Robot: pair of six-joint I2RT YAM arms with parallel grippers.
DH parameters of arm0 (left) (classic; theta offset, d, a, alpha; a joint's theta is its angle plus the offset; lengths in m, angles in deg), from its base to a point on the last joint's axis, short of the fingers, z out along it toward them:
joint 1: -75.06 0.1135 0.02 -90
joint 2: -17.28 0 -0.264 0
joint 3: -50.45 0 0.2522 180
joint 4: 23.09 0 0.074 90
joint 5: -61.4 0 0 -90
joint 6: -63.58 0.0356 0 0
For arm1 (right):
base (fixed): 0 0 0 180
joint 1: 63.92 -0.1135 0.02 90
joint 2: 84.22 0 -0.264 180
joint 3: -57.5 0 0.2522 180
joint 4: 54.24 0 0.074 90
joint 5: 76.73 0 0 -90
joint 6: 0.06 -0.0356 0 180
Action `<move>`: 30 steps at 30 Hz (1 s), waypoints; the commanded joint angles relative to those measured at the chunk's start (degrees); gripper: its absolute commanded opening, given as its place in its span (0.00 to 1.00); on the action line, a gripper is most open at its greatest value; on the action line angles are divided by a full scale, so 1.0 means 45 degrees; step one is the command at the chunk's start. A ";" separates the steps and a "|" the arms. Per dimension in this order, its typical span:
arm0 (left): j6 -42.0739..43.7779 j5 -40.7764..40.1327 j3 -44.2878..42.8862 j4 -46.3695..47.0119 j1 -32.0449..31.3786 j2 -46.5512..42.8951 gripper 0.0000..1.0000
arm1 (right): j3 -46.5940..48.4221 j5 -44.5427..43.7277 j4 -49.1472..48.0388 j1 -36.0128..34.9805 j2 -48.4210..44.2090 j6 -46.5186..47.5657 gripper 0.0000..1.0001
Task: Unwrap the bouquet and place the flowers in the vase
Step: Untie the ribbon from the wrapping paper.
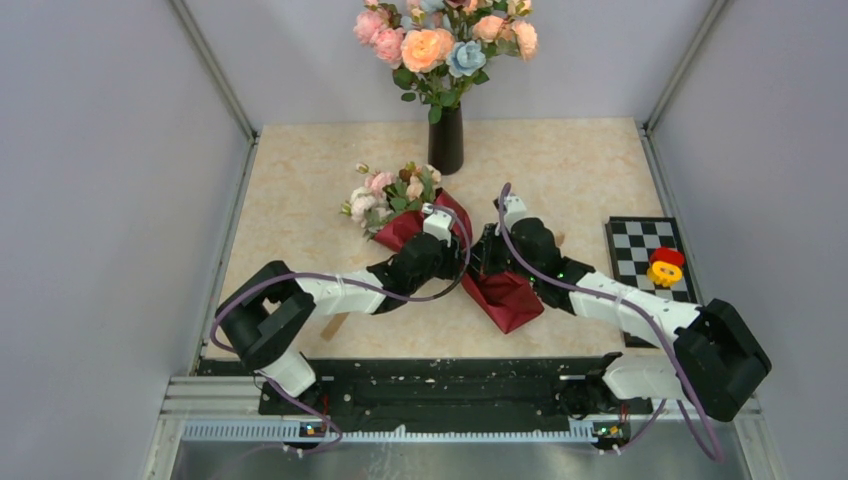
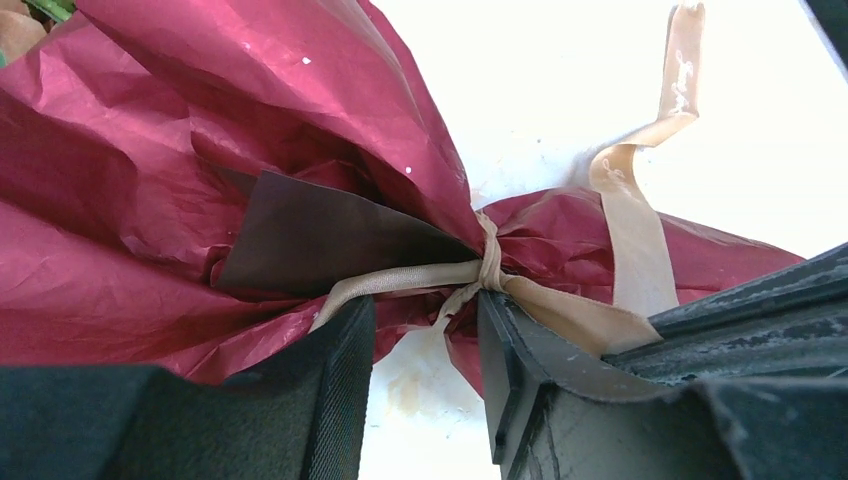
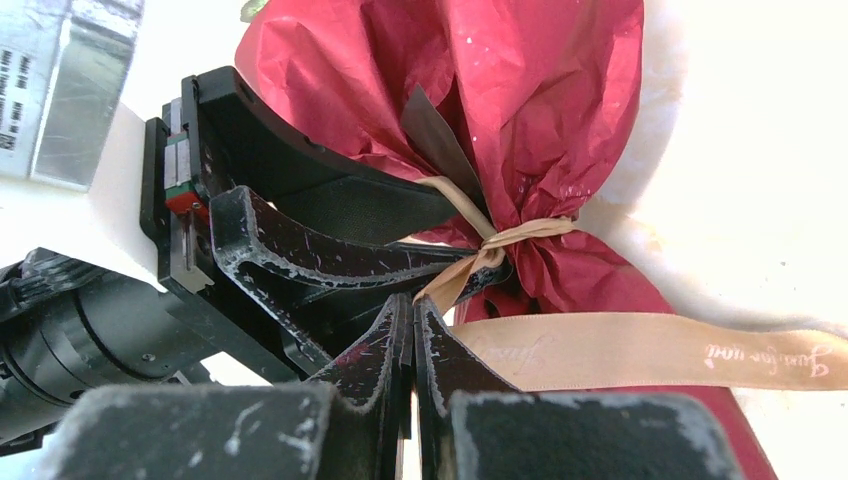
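Bouquet [image 1: 505, 295] lies wrapped at mid-frame in the top view, its flowers [image 1: 385, 195] pointing upper left, with the vase [image 1: 446, 140] close by at top centre. Untying looks to be the step in hand. The right gripper [image 3: 412, 310] is pinched closed on a tail of the ribbon [image 3: 640, 350], and the left gripper [image 2: 425, 320] stands half-wide astride the knot [image 2: 488, 265]. The next move likely calls for a steady pull to slip the knot.

Bouquet [image 1: 508, 296] before the vase [image 1: 446, 140]

One bouquet [image 1: 505, 295] at centre, tied with one ribbon [image 3: 640, 350]. One vase [image 1: 445, 140] at twelve o'clock. One checkered board [image 1: 632, 250] at three o'clock, carrying one red-and-yellow object [image 1: 664, 268]. Two hands: left hand [image 2: 425, 330], right hand [image 3: 412, 320].
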 commanded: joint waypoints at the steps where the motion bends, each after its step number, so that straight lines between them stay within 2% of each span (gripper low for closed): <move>1: 0.0093 0.0088 0.0258 0.1345 0.0066 0.0053 0.45 | -0.0046 0.0276 -0.1233 0.0091 -0.0227 -0.0449 0.00; 8: -0.0091 0.0535 0.0717 0.2953 0.0046 0.0194 0.23 | -0.0293 0.0169 -0.1351 0.0088 -0.0241 -0.0726 0.00; 13: -0.0327 0.0538 0.0898 0.3270 0.0041 0.0113 0.02 | -0.0445 0.0063 -0.1300 0.0084 -0.0229 -0.0761 0.00; 14: -0.0355 0.0477 0.0920 0.3220 0.0043 0.0096 0.00 | -0.0487 -0.0012 -0.1247 0.0085 -0.0245 -0.0761 0.00; 22: -0.0962 -0.0519 0.1848 0.2889 0.0063 -0.0436 0.00 | -0.0840 -0.1395 -0.0486 0.0093 -0.0628 -0.0407 0.00; 30: -0.1371 -0.0563 0.2486 0.2731 0.0048 -0.1123 0.00 | -0.1068 -0.2369 0.0383 0.0096 -0.0759 0.0009 0.00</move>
